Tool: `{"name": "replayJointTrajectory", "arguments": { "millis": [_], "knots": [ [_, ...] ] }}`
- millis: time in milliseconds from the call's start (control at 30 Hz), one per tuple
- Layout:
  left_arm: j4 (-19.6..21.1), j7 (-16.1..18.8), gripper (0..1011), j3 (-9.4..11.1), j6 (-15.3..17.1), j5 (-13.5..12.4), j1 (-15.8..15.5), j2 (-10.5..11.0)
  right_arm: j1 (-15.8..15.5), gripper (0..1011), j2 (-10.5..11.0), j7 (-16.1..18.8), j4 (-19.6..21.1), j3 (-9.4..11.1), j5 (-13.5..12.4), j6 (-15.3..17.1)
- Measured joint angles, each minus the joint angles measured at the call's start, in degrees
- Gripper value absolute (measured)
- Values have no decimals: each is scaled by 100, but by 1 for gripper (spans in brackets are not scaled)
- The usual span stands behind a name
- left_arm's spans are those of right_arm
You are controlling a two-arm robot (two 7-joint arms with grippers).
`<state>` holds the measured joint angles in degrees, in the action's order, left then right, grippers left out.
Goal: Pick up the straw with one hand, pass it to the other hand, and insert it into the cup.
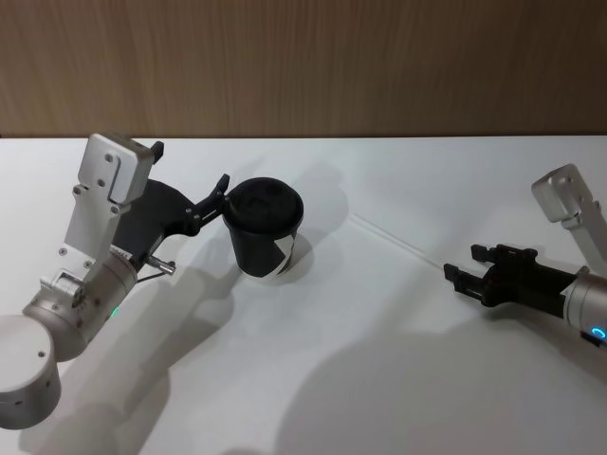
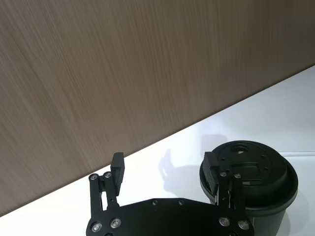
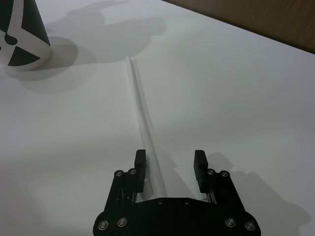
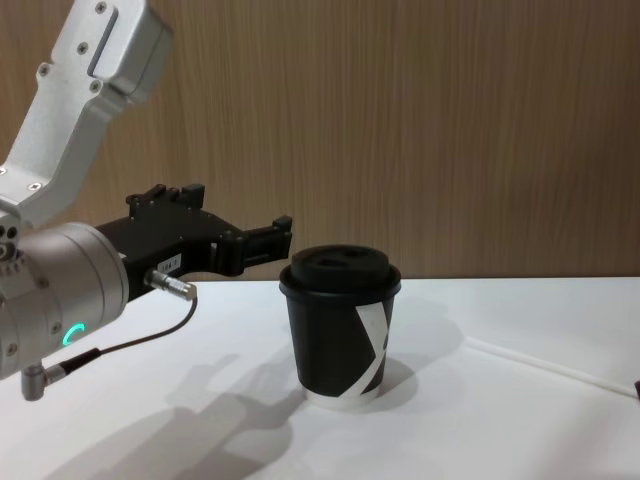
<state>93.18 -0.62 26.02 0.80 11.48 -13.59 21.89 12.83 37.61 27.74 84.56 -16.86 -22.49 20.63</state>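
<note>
Low on the right side of the white table, the right gripper reaches in toward the middle. Its fingers are spread wide and hold nothing. The straw lies flat on the table, and in the right wrist view its near end runs into the gap between those two fingers. It sits much closer to one finger than to the other and is clamped by neither. Whether the fingertips are down at the straw's level or above it, I cannot tell. From there the straw runs straight away from the gripper, slanting toward the cup.

Farther out and left of the table's centre, the cup stands upright with its domed black lid on. Its white crossed stripe and white base rim face the robot. The far end of the straw stops near the cup's right side, apart from it.

Just left of the cup, the left gripper hangs above the table at about the height of the lid, its silver wrist showing a green ring. Its fingers are also wide open and empty. One fingertip is right at the lid's rim, though contact cannot be made out, and the cup stands outside the gap rather than between the fingers.

Behind the table rises a brown wood-grain wall.
</note>
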Motion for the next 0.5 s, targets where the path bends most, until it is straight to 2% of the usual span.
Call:
{"name": "replayJointTrajectory", "arguments": {
  "millis": [67,100,367,433,500],
  "knots": [
    [0,0,1000,0,0,0,0,0,0,596,10,8,3,-8,-10,5],
    [0,0,1000,0,0,0,0,0,-2,547,23,21,5,-14,-19,7],
    [0,0,1000,0,0,0,0,0,-18,449,94,76,35,-55,-63,9],
    [0,0,1000,0,0,0,0,0,-25,385,114,95,46,-66,-81,9],
    [0,0,1000,0,0,0,0,0,-26,366,126,107,52,-72,-89,9]
  ]
}}
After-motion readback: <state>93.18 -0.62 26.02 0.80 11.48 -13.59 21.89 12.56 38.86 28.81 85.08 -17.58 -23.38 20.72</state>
